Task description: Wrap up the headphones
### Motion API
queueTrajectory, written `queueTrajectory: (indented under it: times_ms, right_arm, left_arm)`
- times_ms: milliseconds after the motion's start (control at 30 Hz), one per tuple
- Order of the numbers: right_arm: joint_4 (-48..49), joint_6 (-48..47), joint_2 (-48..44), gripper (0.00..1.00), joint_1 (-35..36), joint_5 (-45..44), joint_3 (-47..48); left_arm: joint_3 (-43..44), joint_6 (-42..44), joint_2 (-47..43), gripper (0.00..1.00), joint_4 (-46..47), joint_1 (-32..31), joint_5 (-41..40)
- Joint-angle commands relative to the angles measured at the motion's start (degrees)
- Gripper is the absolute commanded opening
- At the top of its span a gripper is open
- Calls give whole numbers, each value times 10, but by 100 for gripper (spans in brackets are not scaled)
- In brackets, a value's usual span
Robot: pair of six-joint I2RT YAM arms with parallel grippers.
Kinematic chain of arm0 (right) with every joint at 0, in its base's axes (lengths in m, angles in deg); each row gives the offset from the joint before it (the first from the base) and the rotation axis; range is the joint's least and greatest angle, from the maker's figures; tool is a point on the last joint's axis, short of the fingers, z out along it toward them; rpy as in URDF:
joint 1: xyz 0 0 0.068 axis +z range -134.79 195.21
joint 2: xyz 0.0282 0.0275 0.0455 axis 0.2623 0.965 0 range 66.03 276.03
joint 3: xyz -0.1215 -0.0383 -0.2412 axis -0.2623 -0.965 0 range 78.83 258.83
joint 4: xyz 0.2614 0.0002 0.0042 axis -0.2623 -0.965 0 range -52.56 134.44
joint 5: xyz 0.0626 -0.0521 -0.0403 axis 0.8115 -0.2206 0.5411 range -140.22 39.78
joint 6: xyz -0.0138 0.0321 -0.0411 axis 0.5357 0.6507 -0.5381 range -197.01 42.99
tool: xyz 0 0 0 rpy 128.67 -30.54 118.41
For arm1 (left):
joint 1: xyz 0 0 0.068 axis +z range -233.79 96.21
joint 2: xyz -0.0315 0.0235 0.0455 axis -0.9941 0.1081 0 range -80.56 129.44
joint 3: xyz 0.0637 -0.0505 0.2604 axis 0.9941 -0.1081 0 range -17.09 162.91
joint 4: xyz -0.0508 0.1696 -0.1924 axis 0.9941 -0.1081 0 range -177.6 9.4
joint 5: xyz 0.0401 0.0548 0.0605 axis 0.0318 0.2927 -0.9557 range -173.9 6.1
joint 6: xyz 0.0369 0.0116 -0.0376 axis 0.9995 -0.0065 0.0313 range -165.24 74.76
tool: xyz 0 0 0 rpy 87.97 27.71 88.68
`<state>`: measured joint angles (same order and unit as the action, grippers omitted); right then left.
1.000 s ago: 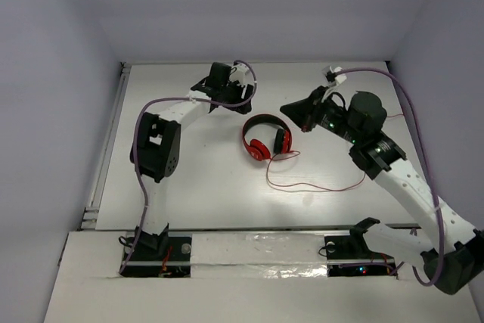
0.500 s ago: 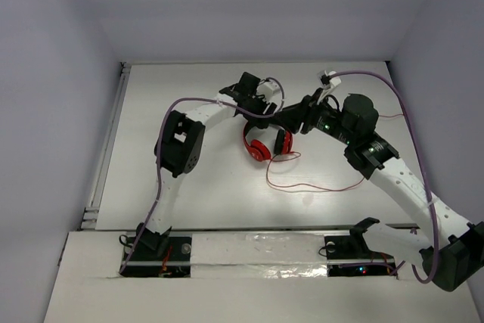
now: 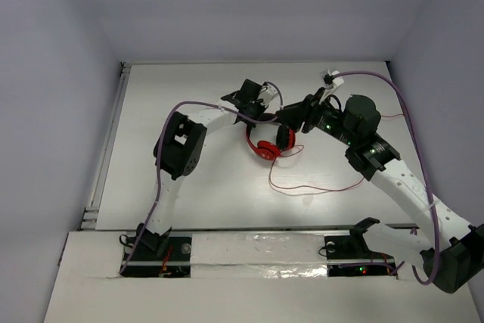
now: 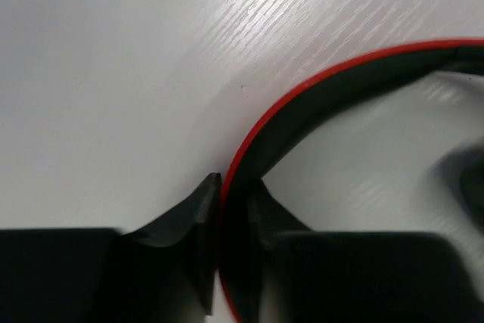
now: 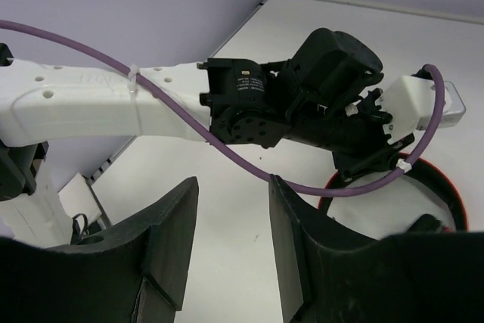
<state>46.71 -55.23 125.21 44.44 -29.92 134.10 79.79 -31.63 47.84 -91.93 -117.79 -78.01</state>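
The headphones [image 3: 265,151] lie mid-table, with red earcups and a black-and-red headband. Their thin red cable [image 3: 318,189] trails in loops to the right and toward the near edge. My left gripper [image 3: 255,120] is at the far side of the band. In the left wrist view the left gripper [image 4: 231,191] is shut on the headband [image 4: 318,104], one finger on each side. My right gripper [image 3: 286,117] hovers just right of the headphones, close to the left wrist. In the right wrist view the right gripper [image 5: 233,187] is open with nothing between its fingers, and the headphones' red rim [image 5: 448,179] shows at the right.
The left arm's black wrist [image 5: 302,104] and its purple cable [image 5: 249,164] hang right in front of the right gripper. The white table [image 3: 189,187] is walled at the back and on both sides. A metal rail [image 3: 106,149] runs along the left edge.
The left arm came down to the headphones and shut on the headband. The right gripper barely moved, and the headphones shifted slightly.
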Motion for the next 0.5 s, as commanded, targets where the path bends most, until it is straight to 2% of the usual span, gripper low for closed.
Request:
queueTrajectory:
  times_ms: [0,33,133,200,233,300,333,467]
  right_arm:
    - [46,5,-16,48,-1,-8,-7]
    - [46,5,-17,48,-1,-10,-8]
    - [45,5,-26,47,-1,-32,-13]
    - [51,9,-28,41,-1,-51,-16]
    - [56,11,-28,24,-1,-54,-17]
    - [68,14,-19,3,-1,-50,-21]
    - [69,14,-14,0,-1,-46,-19]
    - [89,21,6,0,-1,-16,-12]
  left_arm:
    - [-37,1,-10,3,-20,3,-54]
    - [-41,-2,-10,0,-18,3,-54]
    - [-60,-5,-18,0,-8,3,-54]
    - [-64,-16,-40,0,-16,9,-49]
    - [-66,-23,-53,0,-17,15,-48]
    - [-67,-40,-102,0,-26,20,-45]
    - [-63,-47,-118,0,-35,26,-40]
    - [-39,-85,-202,0,-81,39,-41]
